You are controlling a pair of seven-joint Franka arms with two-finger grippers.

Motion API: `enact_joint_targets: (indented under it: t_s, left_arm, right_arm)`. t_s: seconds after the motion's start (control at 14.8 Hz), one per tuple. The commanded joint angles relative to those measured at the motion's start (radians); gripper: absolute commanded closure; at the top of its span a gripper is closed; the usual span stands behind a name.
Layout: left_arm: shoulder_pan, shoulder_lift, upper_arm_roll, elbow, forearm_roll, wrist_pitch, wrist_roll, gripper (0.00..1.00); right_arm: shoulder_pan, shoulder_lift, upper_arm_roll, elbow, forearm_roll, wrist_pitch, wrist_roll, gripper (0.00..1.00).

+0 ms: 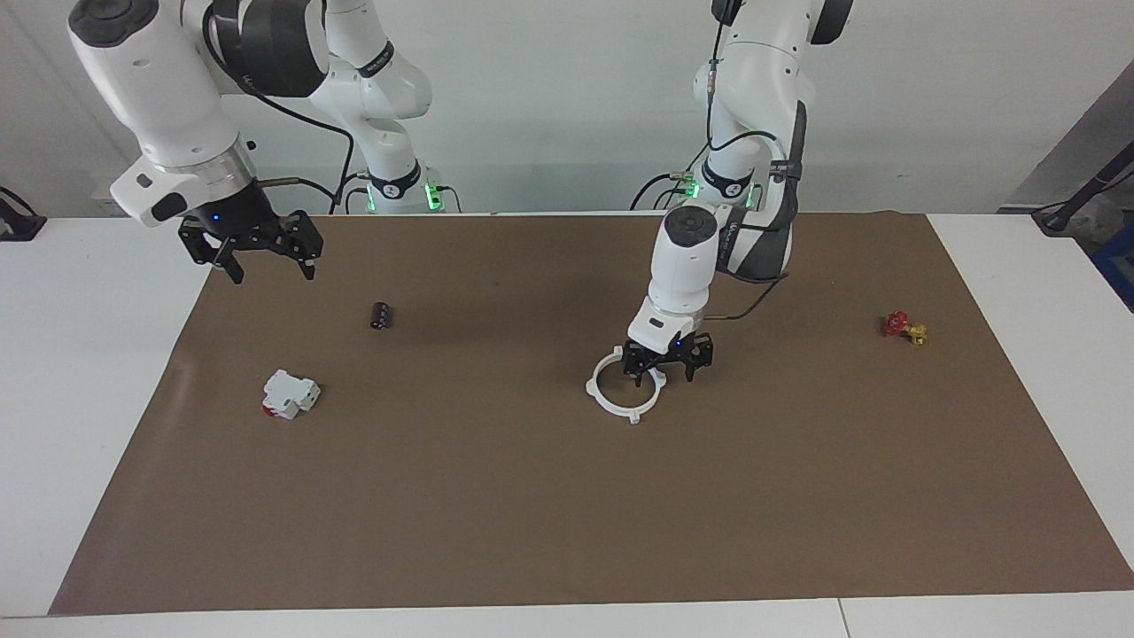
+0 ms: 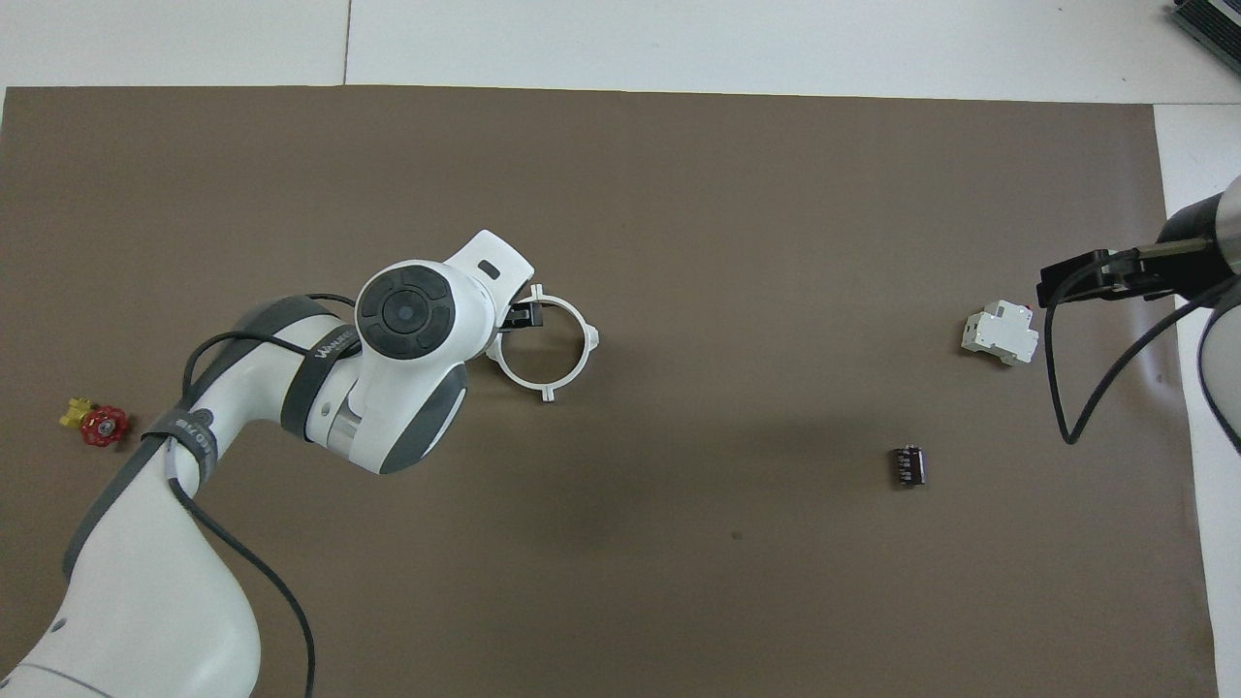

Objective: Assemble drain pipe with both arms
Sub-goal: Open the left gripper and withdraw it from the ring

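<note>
The drain pipe (image 1: 611, 409) lies flat on the brown mat as one closed white ring with small outward tabs, also seen in the overhead view (image 2: 576, 374). My left gripper (image 1: 664, 376) stands open low over the ring's edge toward the left arm's end. One finger is over the inside of the ring and the other outside it, and they grip nothing. From overhead the wrist hides most of it and only one finger (image 2: 524, 315) shows. My right gripper (image 1: 273, 273) waits open and empty, raised over the mat's edge at the right arm's end (image 2: 1096, 276).
A white boxy block with a red part (image 1: 289, 394) (image 2: 999, 334) and a small black cylinder (image 1: 381, 315) (image 2: 908, 465) lie toward the right arm's end. A red and yellow valve (image 1: 904, 327) (image 2: 97, 424) lies toward the left arm's end.
</note>
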Motion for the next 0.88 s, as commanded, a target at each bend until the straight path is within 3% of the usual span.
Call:
enact_joint_targets:
  t_s: [0.0,0.27,0.81]
  left_arm:
    - [0.065,-0.099,-0.003,-0.022,0.021,-0.04,0.034,0.0]
    - [0.149,-0.143,-0.008,-0.024,0.003,-0.058,0.158,0.0]
    - [0.337,-0.26,0.0,-0.01,-0.118,-0.336,0.636,0.0]
  right_arm:
    - [-0.008,-0.03,0.003,-0.035,0.003,0.011,0.013,0.0]
    - [-0.006,-0.03,0.003,-0.035,0.003,0.011,0.013,0.0]
    - [-0.015,-0.03,0.003,-0.034,0.003,0.011,0.013,0.0]
